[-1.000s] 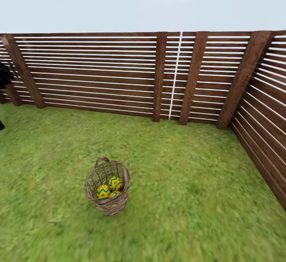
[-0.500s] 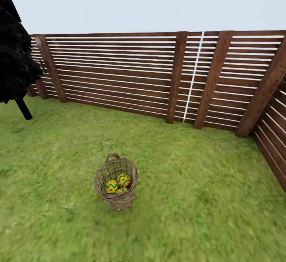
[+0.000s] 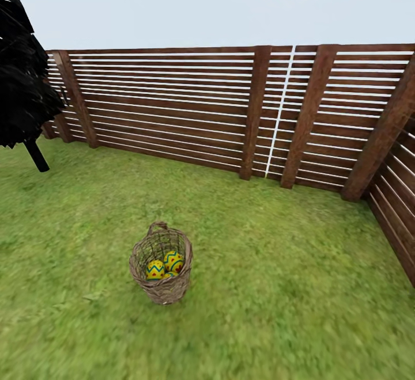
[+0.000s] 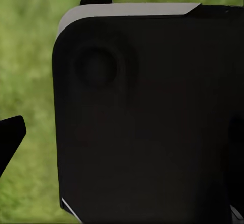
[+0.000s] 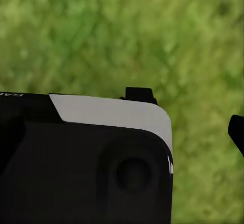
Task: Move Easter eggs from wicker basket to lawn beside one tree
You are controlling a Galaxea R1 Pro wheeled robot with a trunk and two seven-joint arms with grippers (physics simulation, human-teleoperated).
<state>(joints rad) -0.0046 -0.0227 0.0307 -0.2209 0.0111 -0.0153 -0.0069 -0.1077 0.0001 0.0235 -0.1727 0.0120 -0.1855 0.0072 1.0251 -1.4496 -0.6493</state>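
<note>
Green lawn (image 3: 276,288) is spread across the head view, closed off at the back and along the right by a brown slatted fence (image 3: 173,109) that meets in the far right corner of the garden. At the far left edge of the grass a dark, black-leaved tree (image 3: 20,63) is seen on a thin trunk; a pale thick-trunked tree is not made out from here. The wicker basket (image 3: 161,265) is set upright on the lawn, well apart from the fence and somewhat left of the middle, its loop handle turned toward the fence. Easter eggs (image 3: 164,265) are held low inside it, kept together by the woven wall; two are clearly told, a third is only partly glimpsed beneath them. No egg is taken out yet, so the task is judged to be at its approach stage, and a closer stand beside the basket is probably called for before a reach.

From the left wrist view, blurred grass (image 4: 30,71) is seen past a large dark housing with a pale rim; whether this claw is spread or pressed together cannot be told.

From the right wrist view, grass (image 5: 122,35) is again seen above a like dark body, and the state of that claw cannot be told either.
</note>
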